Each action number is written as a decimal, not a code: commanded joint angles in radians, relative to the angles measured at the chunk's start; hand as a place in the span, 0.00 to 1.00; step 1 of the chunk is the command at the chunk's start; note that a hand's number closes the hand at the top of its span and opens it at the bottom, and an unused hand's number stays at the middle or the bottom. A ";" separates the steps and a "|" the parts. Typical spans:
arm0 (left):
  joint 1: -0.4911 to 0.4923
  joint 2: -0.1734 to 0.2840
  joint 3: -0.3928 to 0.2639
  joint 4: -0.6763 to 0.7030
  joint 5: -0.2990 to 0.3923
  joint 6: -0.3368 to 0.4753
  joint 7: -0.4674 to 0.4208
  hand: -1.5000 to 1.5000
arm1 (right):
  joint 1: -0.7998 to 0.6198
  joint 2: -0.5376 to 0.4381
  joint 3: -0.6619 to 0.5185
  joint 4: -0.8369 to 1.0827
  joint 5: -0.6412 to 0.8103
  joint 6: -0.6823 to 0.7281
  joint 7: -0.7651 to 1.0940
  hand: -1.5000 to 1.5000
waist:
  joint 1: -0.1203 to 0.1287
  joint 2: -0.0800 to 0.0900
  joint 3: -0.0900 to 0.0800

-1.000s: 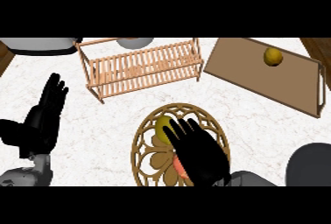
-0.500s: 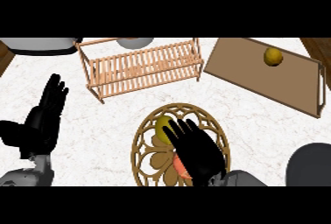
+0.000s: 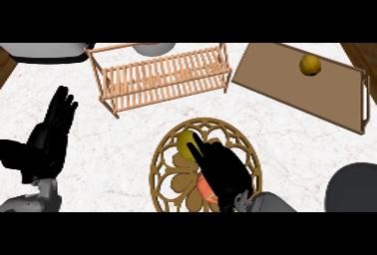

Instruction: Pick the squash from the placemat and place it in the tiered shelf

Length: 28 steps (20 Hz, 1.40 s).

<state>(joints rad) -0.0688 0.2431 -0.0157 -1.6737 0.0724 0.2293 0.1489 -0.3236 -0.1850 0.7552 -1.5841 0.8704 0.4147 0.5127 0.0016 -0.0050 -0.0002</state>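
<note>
The squash [image 3: 184,143], yellow with an orange end, lies on the round woven placemat [image 3: 163,172] at the lower middle of the head view. My right hand [image 3: 222,169] is turned over it with bunched fingers, starting to curl, and hides its middle. Whether the palm touches the squash I cannot tell. The wooden tiered shelf [image 3: 162,75] stands at the back, left of centre, with nothing on its slats. At the left edge my left hand [image 3: 49,135] rests open, fingers up.
A brown board [image 3: 294,92] with a small yellow fruit [image 3: 310,64] lies at the back right. A dark round object [image 3: 355,187] sits at the lower right. Two grey objects [image 3: 46,51] [image 3: 154,49] stand behind the shelf.
My right hand has shifted very slightly over the squash, so a little more of the orange end shows. The left hand has not moved.
</note>
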 commanded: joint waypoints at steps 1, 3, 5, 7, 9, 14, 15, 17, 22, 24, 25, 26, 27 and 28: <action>-0.063 -0.011 -0.001 -0.031 -0.016 0.025 0.084 0.50 | 0.026 -0.028 0.011 0.105 0.033 -0.004 -0.073 1.00 | 0.000 0.005 0.001; 0.045 -0.022 0.005 -0.034 -0.003 -0.017 -0.016 0.50 | 0.014 0.022 0.053 0.064 0.084 -0.008 -0.080 1.00 | 0.004 0.004 0.000; -0.097 -0.014 0.027 0.020 -0.008 -0.003 0.067 0.50 | -0.025 0.009 0.028 0.072 0.115 -0.009 -0.115 1.00 | -0.001 0.005 0.000; 0.039 -0.022 0.020 -0.021 -0.004 -0.034 -0.021 0.50 | 0.025 -0.068 0.026 0.019 0.146 -0.059 -0.180 1.00 | 0.001 0.004 0.000; -0.068 -0.034 0.041 0.100 -0.025 -0.020 -0.056 0.50 | 0.000 -0.005 0.038 0.073 0.198 -0.090 -0.178 1.00 | -0.003 0.006 0.000; -0.044 -0.032 0.017 -0.001 -0.031 -0.020 0.023 0.50 | -0.022 0.178 0.067 0.142 0.176 -0.128 0.109 1.00 | 0.013 0.006 0.000; -0.047 -0.031 0.027 0.042 -0.019 -0.034 0.002 0.50 | 0.001 0.179 0.092 0.131 0.152 -0.157 0.195 1.00 | 0.015 0.008 0.000; -0.025 -0.031 0.008 0.003 -0.020 -0.040 0.019 0.50 | 0.017 0.181 0.100 0.127 0.111 -0.185 0.330 1.00 | 0.038 0.006 0.001; -0.042 -0.036 0.015 0.032 -0.019 -0.048 -0.010 0.50 | -0.083 0.183 0.200 0.070 -0.099 -0.343 0.499 1.00 | 0.043 0.009 0.000; -0.054 -0.062 -0.007 0.046 -0.043 -0.025 -0.012 0.50 | -0.201 0.184 0.238 -0.003 -0.172 -0.354 0.614 1.00 | 0.040 0.007 0.000; -0.047 -0.018 0.032 0.023 -0.013 -0.059 0.005 0.50 | -0.202 0.184 0.273 0.030 -0.166 -0.453 0.623 1.00 | 0.042 0.007 0.000; -0.059 -0.026 0.027 0.035 -0.017 -0.053 0.005 0.50 | -0.302 0.184 0.217 0.007 -0.186 -0.439 0.633 1.00 | 0.045 0.007 -0.001; -0.025 -0.049 0.002 0.003 -0.030 -0.035 0.015 0.50 | -0.248 0.184 0.233 -0.080 -0.166 -0.501 0.669 1.00 | 0.043 0.001 0.000; -0.041 -0.047 -0.010 0.016 -0.044 -0.037 0.007 0.50 | -0.287 0.184 0.193 -0.108 -0.180 -0.531 0.676 1.00 | 0.043 0.001 0.000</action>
<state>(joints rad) -0.1079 0.2040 -0.0083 -1.6542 0.0447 0.1868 0.1526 -0.5312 -0.0113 0.9487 -1.6047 0.7437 0.0199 1.0441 0.0429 -0.0034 -0.0012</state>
